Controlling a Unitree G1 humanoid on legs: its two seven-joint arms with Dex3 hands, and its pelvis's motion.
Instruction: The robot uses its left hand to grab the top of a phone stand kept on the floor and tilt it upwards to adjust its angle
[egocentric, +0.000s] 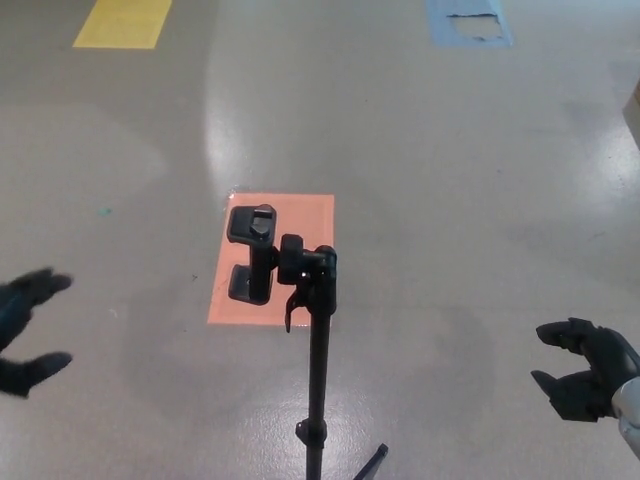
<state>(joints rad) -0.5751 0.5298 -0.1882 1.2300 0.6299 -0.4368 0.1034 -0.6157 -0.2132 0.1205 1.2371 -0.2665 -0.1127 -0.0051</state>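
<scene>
A black phone stand (318, 360) rises on a thin pole from the floor at the picture's lower middle. Its empty clamp head (253, 252) sits at the top, facing left over an orange floor patch (271, 258). My left hand (25, 330) is low at the left edge, far from the clamp, blurred, open with thumb and fingers apart and nothing in it. My right hand (585, 368) hangs at the lower right edge, open, fingers loosely curled, holding nothing.
The floor is grey and glossy. A yellow marking (122, 22) lies at the top left and a blue marking (468, 20) at the top right. One tripod leg (372, 464) of the stand shows at the bottom edge.
</scene>
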